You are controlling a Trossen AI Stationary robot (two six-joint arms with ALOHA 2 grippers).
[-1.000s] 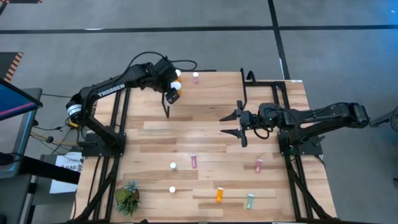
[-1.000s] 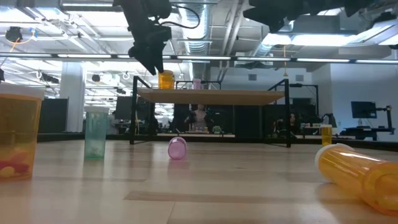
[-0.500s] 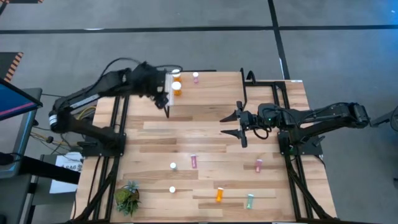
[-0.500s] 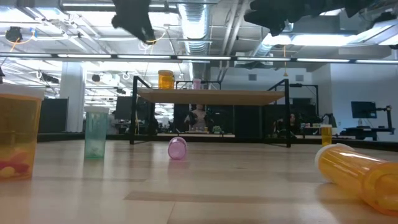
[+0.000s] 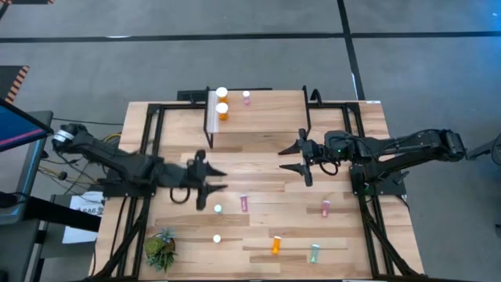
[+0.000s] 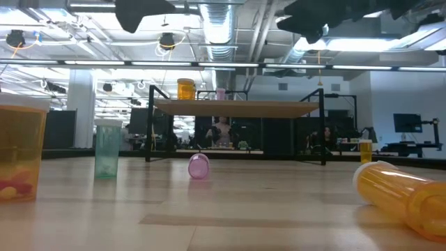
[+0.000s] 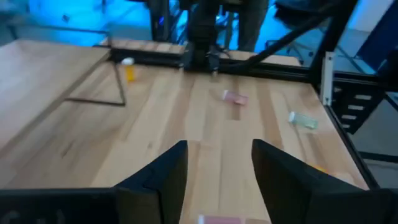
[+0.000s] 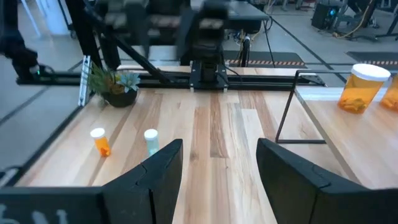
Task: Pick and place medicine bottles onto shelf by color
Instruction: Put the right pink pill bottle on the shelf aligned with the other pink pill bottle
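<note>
My left gripper (image 5: pixel 213 179) spread above the plank table (image 5: pixel 266 157), my right gripper (image 5: pixel 291 155) spread mid-table, grey floor (image 5: pixel 235 55) around, ceiling ducts (image 6: pixel 216 21) beyond the shelf (image 6: pixel 237 107)

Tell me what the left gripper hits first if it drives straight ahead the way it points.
Probably the right gripper, beyond the pink bottle lying on the table; depth is unclear.

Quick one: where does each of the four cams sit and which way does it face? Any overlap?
High: overhead, straight down; both arms, left gripper, right gripper.
Low: tabletop level, facing the light wood shelf on black legs; arms overhead.
Left wrist: past its own open jaws, toward the right arm's base.
Right wrist: past its open jaws, toward the small green potted plant.
Shared: high and low both show the shelf's orange white-capped bottle.
</note>
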